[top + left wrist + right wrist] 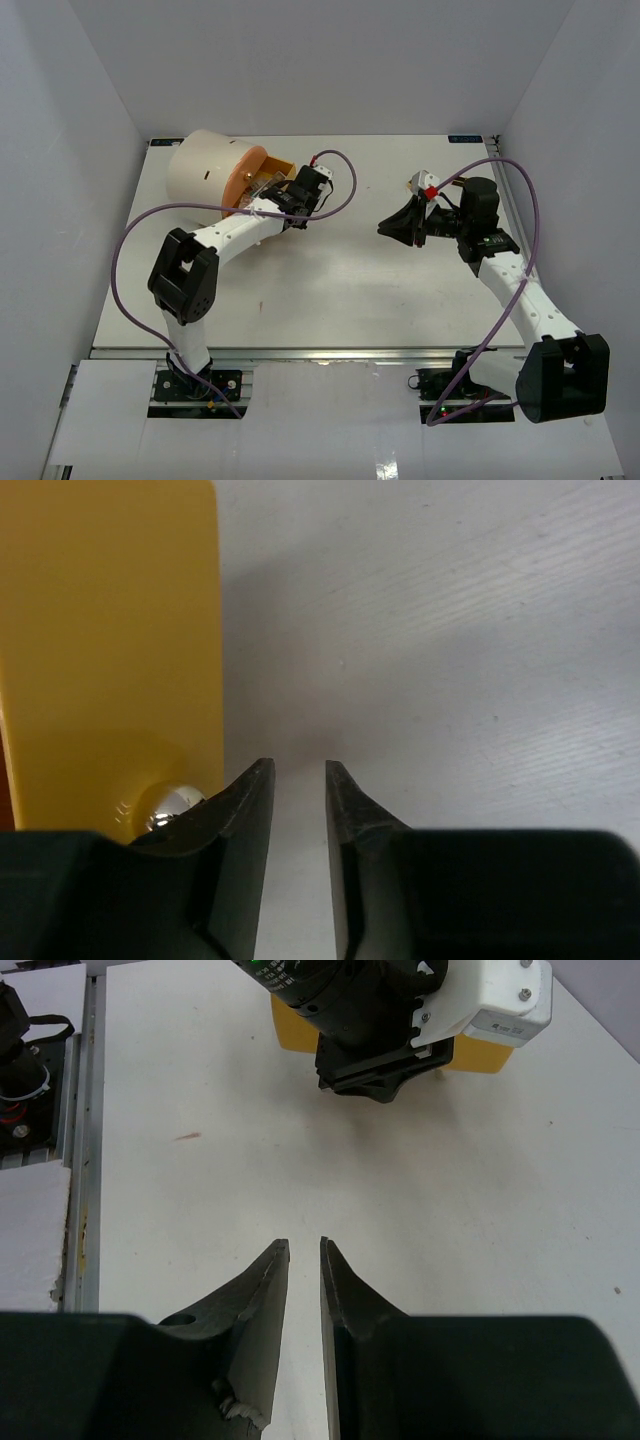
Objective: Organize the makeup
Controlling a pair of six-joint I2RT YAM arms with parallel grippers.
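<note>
Small gold items show on the table behind my right gripper. The cream cylinder (205,170) stands at the back left with its yellow drawer (268,168) pulled out; something pale lies inside, too small to name. My left gripper (293,210) points down at the table just beside the drawer. In the left wrist view its fingers (300,770) stand slightly apart and empty, right of the yellow drawer front (110,630) and its silver knob (170,805). My right gripper (385,228) is at mid-right, pointing left; its jaws (305,1245) are nearly together and empty. It sees the left gripper (365,1080).
The table's left rail and the left arm's base (20,1050) show in the right wrist view. White walls enclose the table on three sides. Purple cables loop from both arms (125,250).
</note>
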